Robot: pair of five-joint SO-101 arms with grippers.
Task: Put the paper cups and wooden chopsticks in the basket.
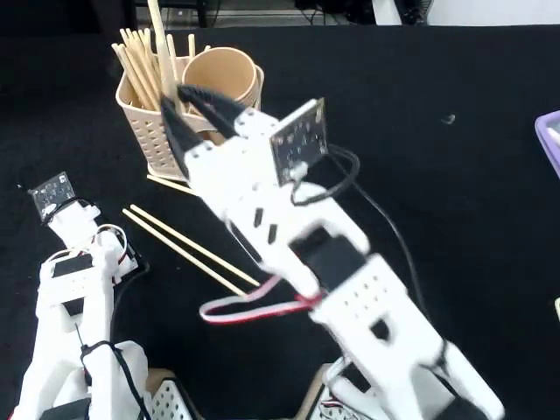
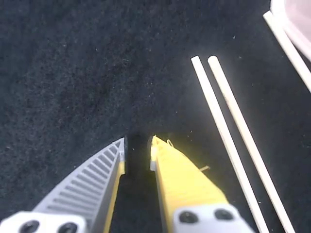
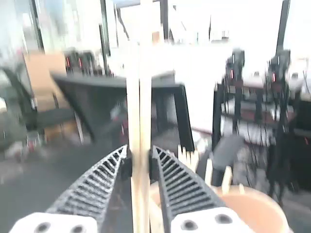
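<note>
Risk of a miss at the basket (image 1: 156, 140)

High view: the right gripper (image 1: 173, 94) hangs over the basket, where a paper cup (image 1: 223, 74) sits. If the held chopsticks (image 1: 160, 39) tip, they could fall outside.

Left wrist view: the left gripper (image 2: 137, 141) is a little open and empty, by two loose chopsticks (image 2: 228, 141) near the basket.

Right wrist view: up close, the right gripper pinches both sticks tight.

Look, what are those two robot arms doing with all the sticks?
The right hand is clamped on a pair of wooden chopsticks, holding them upright right at the top of the basket. The basket already holds a paper cup and a bunch of chopsticks. Three loose chopsticks lie on the black table. The left hand sits low beside them, slightly open and empty.
</note>
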